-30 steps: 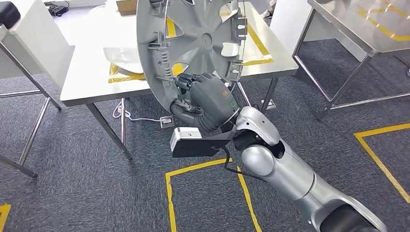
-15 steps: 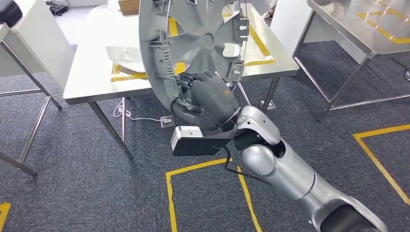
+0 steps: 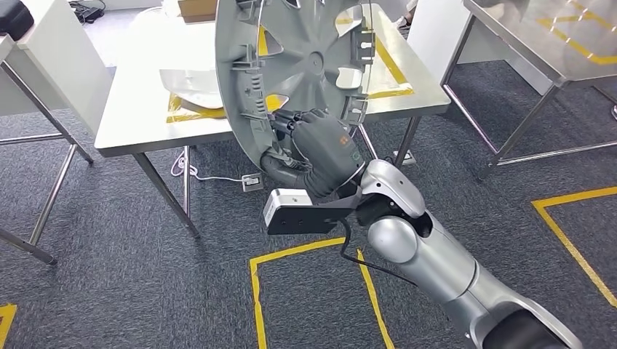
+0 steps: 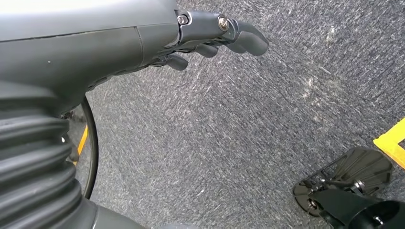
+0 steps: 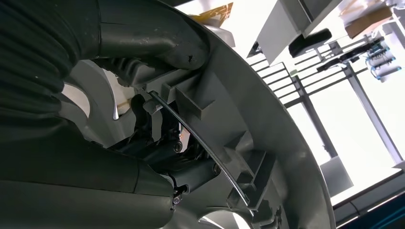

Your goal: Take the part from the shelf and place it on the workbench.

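right hand grips wheel cover rim | cover nudged toward 3 o'clock, nearing worktop | left hand loose, empty

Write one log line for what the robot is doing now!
right hand: holds hubcap upright | left hand: holds nothing | workbench: hubcap not placed

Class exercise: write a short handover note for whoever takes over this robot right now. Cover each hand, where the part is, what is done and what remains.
Right hand: grips the grey wheel cover at its lower rim, holding it upright in the air in front of the white workbench.
Left hand: holds nothing, fingers loosely curled, hanging over the carpet.
Done: part is in hand, off the shelf.
Left: bring it over the workbench, set it down, let go.
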You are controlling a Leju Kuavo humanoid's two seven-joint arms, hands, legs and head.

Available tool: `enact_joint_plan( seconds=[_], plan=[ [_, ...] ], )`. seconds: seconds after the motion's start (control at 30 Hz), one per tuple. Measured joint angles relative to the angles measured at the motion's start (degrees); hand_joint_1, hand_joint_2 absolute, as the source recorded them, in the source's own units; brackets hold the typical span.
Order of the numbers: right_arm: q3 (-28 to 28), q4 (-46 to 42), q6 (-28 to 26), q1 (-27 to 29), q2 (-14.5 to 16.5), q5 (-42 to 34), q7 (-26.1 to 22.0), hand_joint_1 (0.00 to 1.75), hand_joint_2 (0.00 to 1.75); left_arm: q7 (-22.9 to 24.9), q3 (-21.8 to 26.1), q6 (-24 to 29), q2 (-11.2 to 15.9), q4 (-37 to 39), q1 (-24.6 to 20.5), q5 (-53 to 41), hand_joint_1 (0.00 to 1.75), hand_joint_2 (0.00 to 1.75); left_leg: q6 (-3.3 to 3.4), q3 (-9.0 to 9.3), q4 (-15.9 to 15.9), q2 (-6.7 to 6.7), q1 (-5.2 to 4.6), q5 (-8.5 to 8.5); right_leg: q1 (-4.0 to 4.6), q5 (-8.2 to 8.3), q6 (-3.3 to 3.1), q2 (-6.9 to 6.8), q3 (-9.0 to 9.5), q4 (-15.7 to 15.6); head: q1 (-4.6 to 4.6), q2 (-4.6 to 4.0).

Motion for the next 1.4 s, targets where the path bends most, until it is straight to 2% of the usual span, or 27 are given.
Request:
enact_joint_plan(
  seconds=[0.07,0.1,0.17,0.2,0.23,0.27,0.33,0.4,0.43,0.5,0.57,0.63,0.7,0.73,0.77,0.83,0.87,0.9,0.93,1.03,1.07,1.13,1.2,1.23,1.27,1.3,1.4],
  plan=[
    [-0.26,0.02,-0.02,-0.61,-0.05,-0.64,-0.24,1.75,1.75,0.02,0.00,0.00,-0.05,-0.02,-0.05,-0.08,0.00,1.75,0.45,0.48,-0.79,-0.09,0.41,0.25,-0.05,-1.12,0.46,0.57,-0.60,1.50,0.11,0.00],
    [-0.35,0.02,-0.04,-0.83,-0.14,-0.85,-0.33,1.75,1.75,0.03,0.00,0.00,-0.08,-0.03,-0.10,-0.11,0.00,1.75,0.62,0.72,-1.13,-0.14,0.66,0.40,-0.13,-2.49,0.70,1.05,-1.68,3.88,0.21,0.00],
    [-0.42,0.04,-0.09,-1.02,-0.37,-1.04,-0.45,1.75,1.75,0.04,0.00,0.00,-0.09,-0.05,-0.19,-0.16,0.00,1.75,0.72,0.83,-1.27,-0.28,0.74,0.42,-0.52,-6.04,1.14,1.81,-5.35,11.37,0.36,0.00],
    [-0.41,0.08,-0.10,-1.02,-0.48,-1.09,-0.45,1.75,1.75,0.04,0.00,0.00,-0.08,-0.06,-0.19,-0.16,0.00,1.75,0.68,0.83,-1.23,-0.40,0.77,0.39,-0.74,-7.14,1.37,1.89,-7.08,14.66,0.37,0.00],
    [-0.41,0.14,-0.10,-0.99,-0.57,-1.15,-0.44,1.75,1.75,0.04,0.00,0.00,-0.08,-0.06,-0.18,-0.16,0.00,1.75,0.54,0.83,-1.16,-0.57,0.85,0.32,-0.98,-7.16,1.57,1.90,-8.00,16.15,0.37,0.00],
    [-0.40,0.20,-0.10,-0.98,-0.65,-1.24,-0.41,1.75,1.75,0.04,0.00,0.00,-0.09,-0.06,-0.17,-0.16,0.00,1.75,0.31,0.84,-1.02,-0.76,0.99,0.21,-1.22,-6.08,1.75,1.89,-7.79,15.36,0.37,0.00],
    [-0.41,0.29,-0.11,-1.00,-0.77,-1.38,-0.39,1.75,1.75,0.04,0.00,0.00,-0.15,-0.07,-0.16,-0.16,0.00,1.75,-0.47,0.84,-0.53,-1.12,1.36,-0.20,-1.76,-2.24,2.16,1.91,-4.53,8.19,0.40,0.00],
    [-0.41,0.30,-0.12,-1.04,-0.82,-1.51,-0.46,1.75,1.75,0.04,0.00,0.01,-0.09,-0.09,-0.20,-0.17,0.00,1.75,-1.49,0.73,-0.04,-1.40,1.41,-0.67,-1.86,-0.30,2.01,2.21,-1.55,2.12,0.42,0.00],
    [-0.41,0.33,-0.14,-1.11,-0.90,-1.69,-0.43,1.75,1.75,0.04,0.00,0.01,-0.05,-0.10,-0.20,-0.19,0.00,1.75,-1.98,0.73,-0.01,-1.48,1.36,-0.78,-1.77,-0.29,1.66,2.35,-0.99,1.02,0.42,0.00],
    [-0.37,0.47,-0.25,-1.64,-1.11,-2.68,-0.20,1.75,1.75,0.04,0.01,0.01,-0.01,-0.11,-0.18,-0.27,0.00,1.75,-2.89,0.94,-0.46,-1.57,1.42,-0.77,-1.54,-0.45,0.51,2.46,-0.90,1.10,0.38,0.00],
    [-0.30,0.61,-0.45,-2.65,-1.33,-3.90,0.21,1.75,1.75,0.04,0.02,0.00,-0.01,-0.14,-0.19,-0.41,0.00,1.75,-3.51,0.60,0.38,-1.24,1.54,-1.28,-1.58,-0.59,-0.52,2.40,-0.60,0.93,0.32,0.00],
    [-0.24,0.72,-0.62,-3.66,-1.44,-4.68,0.42,1.75,1.75,0.03,0.02,0.00,-0.01,-0.17,-0.24,-0.52,0.00,1.75,-3.58,-2.11,5.61,-0.72,1.47,-3.44,-1.55,-0.95,-1.35,2.29,-0.06,0.79,0.19,0.00],
    [-0.12,0.95,-0.73,-4.31,-1.62,-5.40,0.42,1.75,1.75,0.02,0.02,0.00,0.01,-0.16,-0.17,-0.58,0.00,1.75,-3.40,-6.59,13.46,-0.54,1.30,-5.85,-1.19,-1.58,-1.85,2.24,0.64,0.80,0.14,0.00],
    [-0.02,1.09,-0.82,-4.49,-1.76,-5.81,0.41,1.75,1.75,0.02,0.02,0.00,0.02,-0.16,-0.11,-0.60,0.00,1.75,-3.24,-8.19,15.79,-0.54,1.18,-5.95,-1.00,-1.96,-1.97,2.24,1.10,0.80,0.15,0.00],
    [0.09,1.22,-0.98,-4.61,-1.93,-6.23,0.41,1.75,1.75,0.02,0.03,0.00,0.04,-0.15,-0.07,-0.61,0.00,1.75,-3.00,-8.75,15.93,-0.54,1.03,-4.89,-0.84,-2.40,-2.02,2.25,1.66,0.80,0.15,0.00],
    [0.36,1.39,-1.36,-4.94,-2.21,-6.91,0.44,1.75,1.75,-0.03,0.04,0.00,0.05,-0.15,-0.05,-0.64,0.00,1.75,-2.23,-6.58,9.76,-0.49,0.65,-0.20,-0.68,-3.42,-1.94,2.26,3.00,0.80,0.16,0.00],
    [0.51,1.45,-1.54,-5.19,-2.33,-7.14,0.46,1.75,1.75,-0.05,0.04,0.00,0.07,-0.14,-0.08,-0.66,0.00,1.75,-1.78,-4.89,6.11,-0.40,0.35,1.57,-0.54,-3.97,-1.76,2.26,3.58,0.77,0.15,0.00],
    [0.68,1.49,-1.68,-5.51,-2.43,-7.31,0.46,1.75,1.75,-0.07,0.04,0.00,0.07,-0.13,-0.15,-0.67,0.00,1.75,-1.36,-3.37,2.98,-0.32,0.08,2.37,-0.47,-4.46,-1.49,2.27,3.99,0.74,0.13,0.00],
    [0.83,1.53,-1.80,-5.82,-2.54,-7.42,0.48,1.75,1.75,-0.07,0.04,0.00,0.08,-0.11,-0.23,-0.67,0.00,1.75,-1.02,-2.42,1.21,-0.26,-0.15,2.35,-0.40,-4.81,-1.16,2.26,4.25,0.59,0.14,0.00],
    [1.03,1.67,-2.05,-6.43,-2.87,-7.59,0.56,1.75,1.75,-0.08,0.07,0.00,0.05,-0.13,-0.34,-0.69,0.00,1.75,-0.04,-1.30,0.04,-0.47,-0.18,1.03,-0.39,-4.73,-0.26,2.19,4.60,0.92,0.20,0.00],
    [1.05,1.73,-2.10,-6.58,-2.95,-7.68,0.55,1.75,1.75,-0.09,0.09,0.01,0.05,-0.14,-0.32,-0.69,0.00,1.75,0.34,-0.84,-0.18,-0.59,-0.06,0.76,-0.43,-4.57,-0.04,2.21,4.11,2.16,0.23,0.00],
    [1.14,1.97,-2.17,-7.06,-3.09,-7.97,0.50,1.75,1.75,-0.08,0.16,0.02,0.07,-0.17,-0.39,-0.73,0.00,1.75,0.88,0.07,-0.51,-0.73,0.15,0.19,-0.58,-5.33,0.40,2.26,0.74,7.52,0.40,0.00],
    [1.31,2.32,-2.25,-7.43,-3.27,-8.19,0.45,1.75,1.75,-0.07,0.22,0.02,0.08,-0.16,-0.45,-0.81,0.00,1.75,1.09,0.83,-0.55,-0.88,0.15,-0.62,-0.64,-7.83,0.83,2.29,-4.46,14.40,0.57,0.00],
    [1.41,2.50,-2.27,-7.48,-3.36,-8.27,0.46,1.75,1.75,-0.07,0.24,0.02,0.05,-0.14,-0.40,-0.85,0.00,1.75,1.08,1.33,-0.54,-1.00,0.15,-1.08,-0.66,-8.85,0.95,2.29,-6.48,16.42,0.60,0.00],
    [1.54,2.69,-2.29,-7.47,-3.46,-8.36,0.49,1.75,1.75,-0.07,0.25,0.02,0.03,-0.13,-0.31,-0.86,0.00,1.75,1.01,2.02,-0.54,-1.16,0.15,-1.63,-0.68,-8.89,0.98,2.29,-7.72,16.68,0.66,0.00],
    [1.67,2.90,-2.30,-7.48,-3.56,-8.49,0.51,1.75,1.75,-0.07,0.26,0.02,0.00,-0.10,-0.23,-0.88,0.00,1.75,0.89,2.85,-0.54,-1.32,0.16,-2.24,-0.70,-7.42,0.92,2.28,-7.93,14.81,0.68,0.00],
    [1.99,3.47,-2.42,-7.66,-3.86,-8.84,0.47,1.75,1.75,-0.05,0.30,0.02,-0.09,-0.02,-0.18,-0.93,0.00,1.75,0.27,5.15,-0.47,-1.64,0.04,-4.19,-0.56,1.39,0.41,2.21,-6.06,3.83,0.73,0.00]
  ],
)
